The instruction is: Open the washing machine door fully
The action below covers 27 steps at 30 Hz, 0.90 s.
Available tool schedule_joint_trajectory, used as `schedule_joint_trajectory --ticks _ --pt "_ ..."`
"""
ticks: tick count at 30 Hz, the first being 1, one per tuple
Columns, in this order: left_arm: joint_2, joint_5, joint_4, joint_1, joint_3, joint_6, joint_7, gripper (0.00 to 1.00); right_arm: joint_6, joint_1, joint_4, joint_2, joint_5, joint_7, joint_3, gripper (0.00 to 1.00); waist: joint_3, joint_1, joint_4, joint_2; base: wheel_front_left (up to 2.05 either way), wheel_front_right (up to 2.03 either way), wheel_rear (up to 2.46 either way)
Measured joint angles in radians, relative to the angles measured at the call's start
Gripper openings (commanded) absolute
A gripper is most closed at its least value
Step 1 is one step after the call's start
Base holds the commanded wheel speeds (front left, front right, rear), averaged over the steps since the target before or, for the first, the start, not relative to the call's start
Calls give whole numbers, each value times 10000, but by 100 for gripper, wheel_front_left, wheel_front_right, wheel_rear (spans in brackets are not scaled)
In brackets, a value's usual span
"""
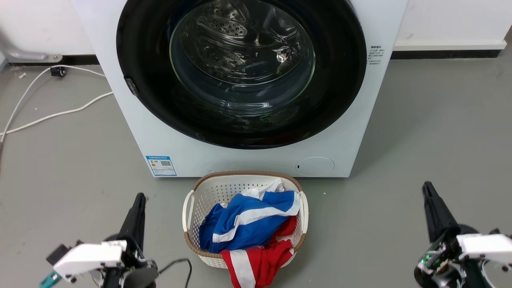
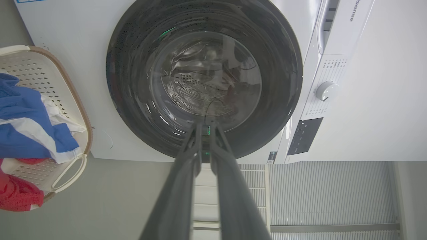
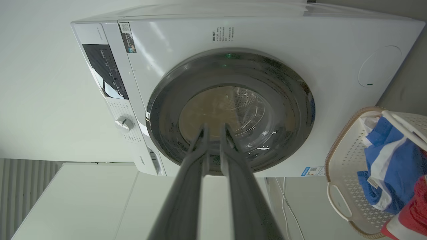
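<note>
Grey floor (image 1: 420, 132); washing machine door (image 1: 241, 76) closed, beyond left hand (image 1: 140, 197), right hand (image 1: 427, 186).

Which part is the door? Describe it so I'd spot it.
Find the big white boxy washing machine. Nearly filling its front is the large round door, a glossy black frame around bulging clear glass. Unlike the small white round flap below, it is dark and see-through.
</note>
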Motion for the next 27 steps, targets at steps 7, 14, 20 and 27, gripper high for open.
schedule_joint_trajectory --ticks 7,14,20,27 --pt "-61 73 326 445 -36 4 -140 100 -15 454 372 56 -50 -134 6 100 2 0 0 0 0 0 0" --pt "-59 1011 -12 445 71 96 -485 100 -15 468 171 58 -1114 -470 -192 100 19 -1 -2 0 0 0 0" --pt "-58 2345 -468 450 -12 414 -756 100 -15 569 -303 58 -2554 -750 -211 100 36 0 -1 0 0 0 0" --pt "-58 4082 -911 516 -357 886 -1055 100 -15 686 -890 59 -4408 -1047 -75 100 49 0 3 0 0 0 0"
